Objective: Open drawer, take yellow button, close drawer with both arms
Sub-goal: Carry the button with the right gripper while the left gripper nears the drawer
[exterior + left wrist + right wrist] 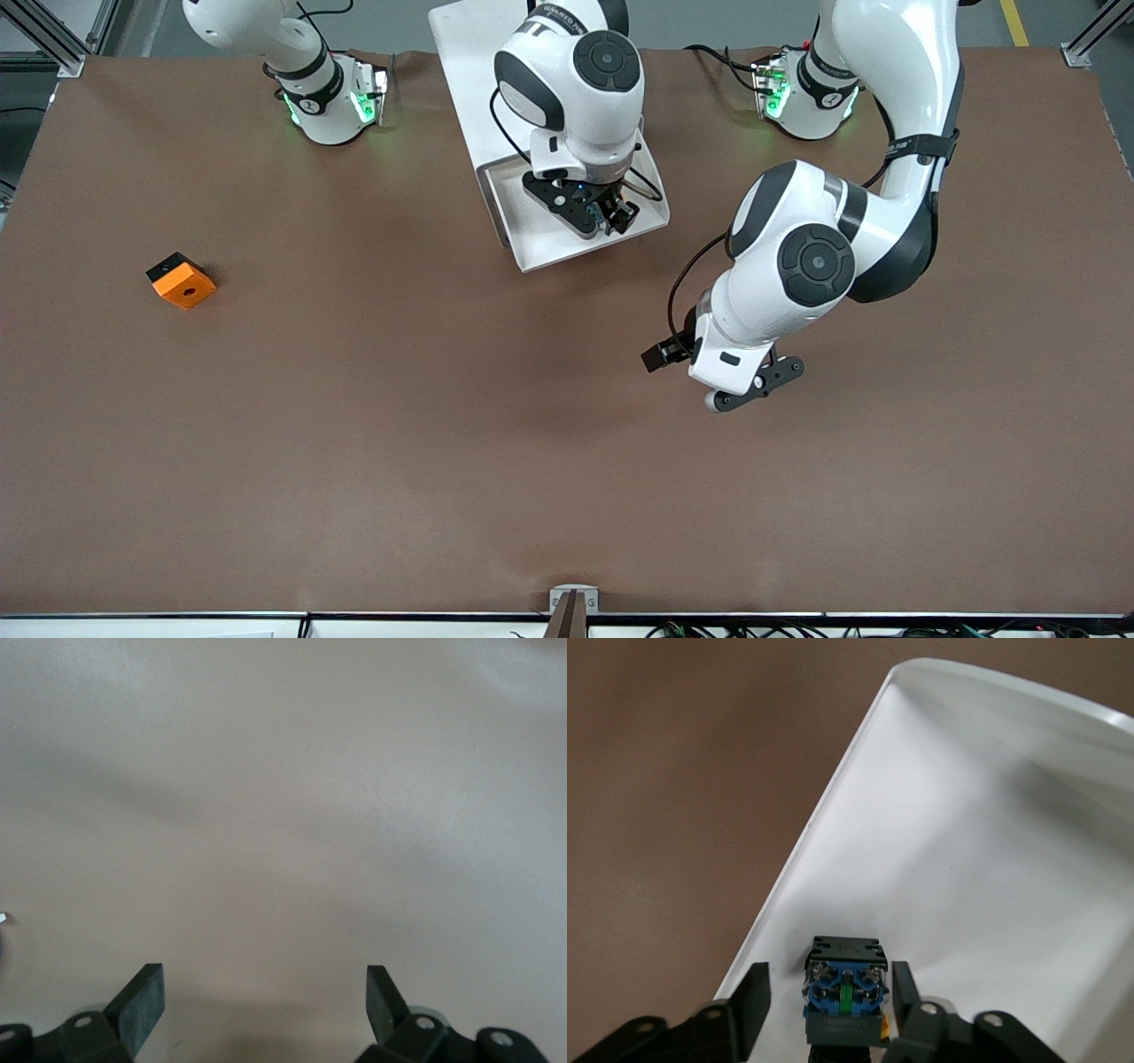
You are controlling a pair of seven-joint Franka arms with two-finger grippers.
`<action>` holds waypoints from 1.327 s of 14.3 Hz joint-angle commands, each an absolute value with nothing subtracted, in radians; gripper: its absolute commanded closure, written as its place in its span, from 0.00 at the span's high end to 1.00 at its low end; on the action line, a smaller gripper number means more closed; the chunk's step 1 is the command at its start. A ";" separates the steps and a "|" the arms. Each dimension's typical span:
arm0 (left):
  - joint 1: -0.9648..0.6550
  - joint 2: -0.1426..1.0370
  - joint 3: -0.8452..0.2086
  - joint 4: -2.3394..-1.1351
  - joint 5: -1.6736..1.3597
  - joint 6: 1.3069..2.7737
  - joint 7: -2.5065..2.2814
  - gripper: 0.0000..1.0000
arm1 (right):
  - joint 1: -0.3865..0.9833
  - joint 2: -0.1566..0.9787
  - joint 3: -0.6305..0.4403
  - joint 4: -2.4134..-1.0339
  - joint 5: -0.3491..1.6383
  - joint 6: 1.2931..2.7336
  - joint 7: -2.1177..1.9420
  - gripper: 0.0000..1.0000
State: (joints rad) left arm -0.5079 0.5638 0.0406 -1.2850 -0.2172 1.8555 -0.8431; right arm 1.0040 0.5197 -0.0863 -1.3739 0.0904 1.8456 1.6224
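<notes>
The shallow white tray-like drawer (540,244) stands pulled out of the white box-shaped cabinet (465,53), toward the front camera, midway between the two arm bases. Its floor is plain white with raised rims. The small push-button with a bluish-grey base and black collar (845,992) lies inside it near one side wall; a green mark shows on the base.

A brown table (443,425) carries a white cabinet (461,53) with one drawer (532,239) pulled open toward the front camera, the two arm bases, and an orange cube (182,281) toward the right arm's end
</notes>
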 commanded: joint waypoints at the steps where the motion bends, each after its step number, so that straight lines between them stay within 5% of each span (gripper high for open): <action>1: -0.509 0.540 0.041 -1.308 -0.196 1.876 -0.838 1.00 | 1.019 0.531 -0.100 -1.355 0.077 1.839 1.629 0.09; 2: -0.509 0.540 0.041 -1.310 -0.196 1.878 -0.838 1.00 | 1.019 0.529 -0.100 -1.356 0.077 1.839 1.631 0.00; 11: -0.508 0.543 0.041 -1.310 -0.196 1.882 -0.838 1.00 | 0.976 0.506 -0.098 -1.309 0.087 1.761 1.567 0.00; 19: -0.528 0.540 0.041 -1.316 -0.198 1.910 -0.842 1.00 | 0.662 0.407 -0.104 -1.238 0.176 1.608 1.015 0.00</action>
State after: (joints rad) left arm -0.5093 0.5637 0.0406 -1.2881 -0.2172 1.8944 -0.8431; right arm 0.7387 0.4281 -0.1158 -1.2244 0.1501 1.6423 1.1675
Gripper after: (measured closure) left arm 0.000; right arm 0.595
